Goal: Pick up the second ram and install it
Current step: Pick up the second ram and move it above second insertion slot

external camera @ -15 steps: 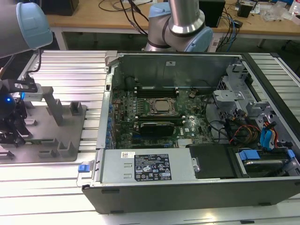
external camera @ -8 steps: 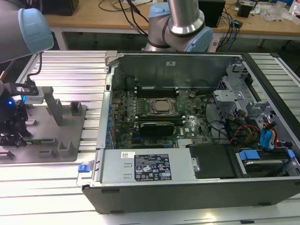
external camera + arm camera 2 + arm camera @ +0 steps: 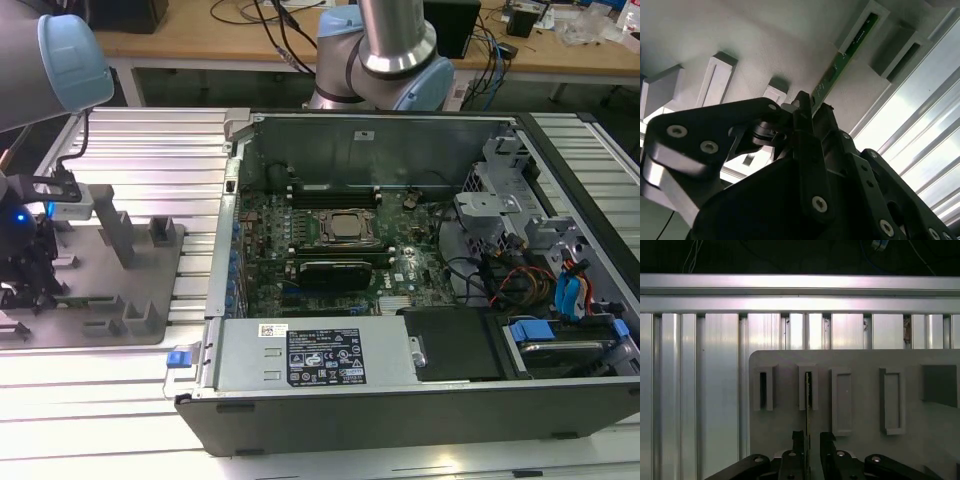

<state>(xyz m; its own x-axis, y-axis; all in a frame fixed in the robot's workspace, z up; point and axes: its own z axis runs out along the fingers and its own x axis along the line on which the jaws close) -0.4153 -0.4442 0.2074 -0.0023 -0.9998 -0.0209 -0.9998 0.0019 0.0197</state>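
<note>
The second ram [image 3: 808,415] is a thin green stick standing on edge on the grey holder plate [image 3: 860,450], its far end in a slotted block [image 3: 808,390]. In the second wrist view the ram [image 3: 842,60] runs from a block down into my gripper [image 3: 813,107]. My gripper [image 3: 812,436] straddles the stick's near end. One finger [image 3: 799,440] lies close against it, and a dark gap shows on the other side. In the exterior view the gripper [image 3: 30,275] hangs low over the holder plate [image 3: 110,320] at that view's left.
An open computer case [image 3: 400,400] lies at the exterior view's middle and right, with the motherboard, processor socket [image 3: 345,228] and black memory slots [image 3: 335,262] inside. Further grey blocks [image 3: 115,235] stand on the holder plate. Ribbed aluminium table [image 3: 690,390] surrounds the plate.
</note>
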